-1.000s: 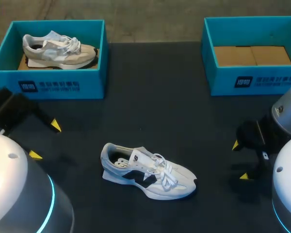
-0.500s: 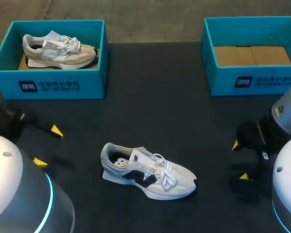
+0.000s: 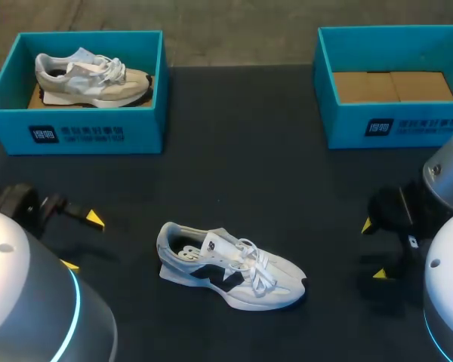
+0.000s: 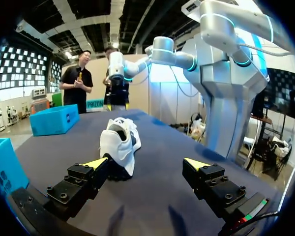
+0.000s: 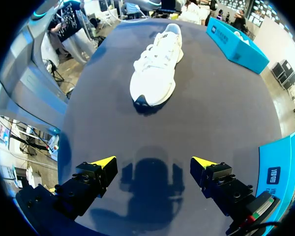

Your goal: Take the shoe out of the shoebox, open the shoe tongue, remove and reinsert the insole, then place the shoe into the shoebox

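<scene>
A white shoe with a black side panel [image 3: 230, 265] lies on its sole on the dark table, heel to the left and toe to the right. My left gripper [image 3: 82, 241] stands open to the shoe's left, a short way off. In the left wrist view the shoe's heel [image 4: 119, 142] is ahead of the open fingers [image 4: 146, 164]. My right gripper [image 3: 373, 249] is open to the right of the toe, also apart from it. The right wrist view has the toe [image 5: 156, 73] pointing at that gripper [image 5: 153, 162]. Nothing is between either pair of fingers.
A teal shoebox [image 3: 75, 134] at the back left holds a beige and white shoe [image 3: 90, 75]. A second teal shoebox [image 3: 396, 124] at the back right shows only its cardboard floor. Bare dark tabletop lies between the boxes and around the shoe.
My left gripper has moved down and turned. The shoe and the right arm have not moved.
</scene>
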Controlling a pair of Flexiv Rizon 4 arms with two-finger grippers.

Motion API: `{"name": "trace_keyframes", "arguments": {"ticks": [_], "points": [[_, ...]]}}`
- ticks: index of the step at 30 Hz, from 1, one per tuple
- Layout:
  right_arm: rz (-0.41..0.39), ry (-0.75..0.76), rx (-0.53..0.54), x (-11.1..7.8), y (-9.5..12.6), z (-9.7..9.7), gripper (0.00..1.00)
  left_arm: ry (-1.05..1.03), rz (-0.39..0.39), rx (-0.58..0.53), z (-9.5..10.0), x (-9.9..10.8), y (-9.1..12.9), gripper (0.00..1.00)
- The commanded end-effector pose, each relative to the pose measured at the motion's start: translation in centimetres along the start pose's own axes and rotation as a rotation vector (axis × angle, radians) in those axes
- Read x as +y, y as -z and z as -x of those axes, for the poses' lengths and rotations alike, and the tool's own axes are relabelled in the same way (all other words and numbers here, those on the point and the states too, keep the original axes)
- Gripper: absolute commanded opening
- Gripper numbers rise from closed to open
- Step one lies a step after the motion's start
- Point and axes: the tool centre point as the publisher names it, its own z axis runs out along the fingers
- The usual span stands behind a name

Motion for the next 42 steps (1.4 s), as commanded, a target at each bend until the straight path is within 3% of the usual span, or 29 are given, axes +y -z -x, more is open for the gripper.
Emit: {"name": "trace_keyframes", "arguments": {"ticks": [1, 11, 19, 26, 42], "points": [[-0.005, -0.001, -0.004, 0.1, 0.0, -0.2, 1.00, -0.010, -0.082, -0.042, -0.7, 0.6, -0.3, 1.00], [-0.005, -0.001, -0.004, 0.1, 0.0, -0.2, 1.00, 0.007, -0.090, -0.069, -1.0, 1.9, 1.1, 1.00], [-0.005, -0.001, -0.004, 0.1, 0.0, -0.2, 1.00, 0.021, -0.081, 0.009, -1.3, 3.6, 2.0, 1.00], [-0.005, -0.001, -0.004, 0.1, 0.0, -0.2, 1.00, 0.039, -0.097, -0.012, -0.2, 5.1, 1.9, 1.00], [-0.005, -0.001, -0.004, 0.1, 0.0, -0.2, 1.00, 0.094, -0.095, -0.142, 2.6, 4.5, 0.4, 1.00]]}}
